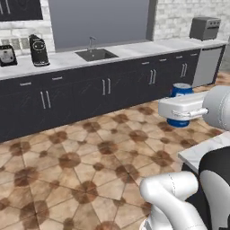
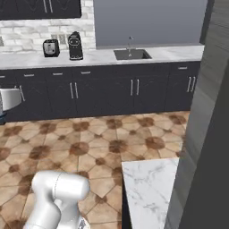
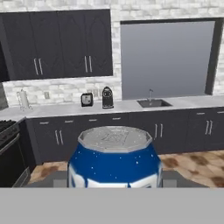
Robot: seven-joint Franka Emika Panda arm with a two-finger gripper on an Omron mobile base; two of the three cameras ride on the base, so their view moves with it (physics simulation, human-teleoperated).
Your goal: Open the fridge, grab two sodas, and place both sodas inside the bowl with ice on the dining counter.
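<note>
Above the tiled floor, the tool [image 1: 180, 112] pinches a blue soda [image 3: 114, 158] (label unreadable).

Kitchen: brown patterned tile floor [image 1: 67, 157]; dark base cabinets [image 1: 90, 96] under pale worktop with sink [image 1: 95, 55]; grey window panel [image 1: 99, 20]; whitewashed brick wall [image 3: 65, 89]; coffee machine [image 1: 38, 50]; toaster [image 1: 7, 55]; stove [image 3: 8, 131].

No writing could be read anywhere; the blue soda can [image 3: 114, 159] in front of the sink [image 3: 154, 103] bore white patches and specks, no legible letters.
</note>
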